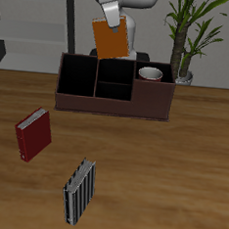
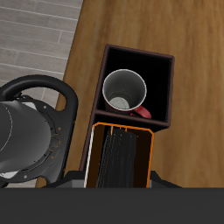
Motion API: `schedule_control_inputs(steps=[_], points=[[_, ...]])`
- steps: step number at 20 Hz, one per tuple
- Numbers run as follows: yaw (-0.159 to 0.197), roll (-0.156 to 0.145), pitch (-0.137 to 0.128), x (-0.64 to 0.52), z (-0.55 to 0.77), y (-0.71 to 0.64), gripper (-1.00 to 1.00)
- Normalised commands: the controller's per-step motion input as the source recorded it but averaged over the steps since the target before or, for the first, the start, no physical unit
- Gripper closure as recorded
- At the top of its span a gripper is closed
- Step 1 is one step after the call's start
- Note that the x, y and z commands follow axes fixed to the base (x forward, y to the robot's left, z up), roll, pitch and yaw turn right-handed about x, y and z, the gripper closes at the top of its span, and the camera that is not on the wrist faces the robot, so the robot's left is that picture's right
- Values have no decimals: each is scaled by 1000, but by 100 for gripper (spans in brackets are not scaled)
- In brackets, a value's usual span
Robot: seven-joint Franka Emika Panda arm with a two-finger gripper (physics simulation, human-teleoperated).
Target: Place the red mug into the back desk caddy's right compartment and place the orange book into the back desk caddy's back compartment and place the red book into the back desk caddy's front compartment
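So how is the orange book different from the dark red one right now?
The orange book hangs in the air, clamped in the gripper above the back desk caddy; the red book lies alone on the table, nearer the front edge. The orange cover is bright, the red one dark. Both are small, thin books.

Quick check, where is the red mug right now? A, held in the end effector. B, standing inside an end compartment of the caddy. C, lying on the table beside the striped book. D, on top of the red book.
B: the red mug stands upright inside an end compartment of the back desk caddy, while the end effector holds the orange book above it.
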Motion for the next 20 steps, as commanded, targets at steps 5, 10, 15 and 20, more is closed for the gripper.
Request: schedule_control_inputs(steps=[5, 10, 15, 20], points=[[-1, 4, 8, 5, -57, -40, 100], [-34, -12, 9, -33, -39, -54, 100], [17, 21, 2, 12, -60, 87, 100], [26, 27, -9, -12, -47, 85, 100]])
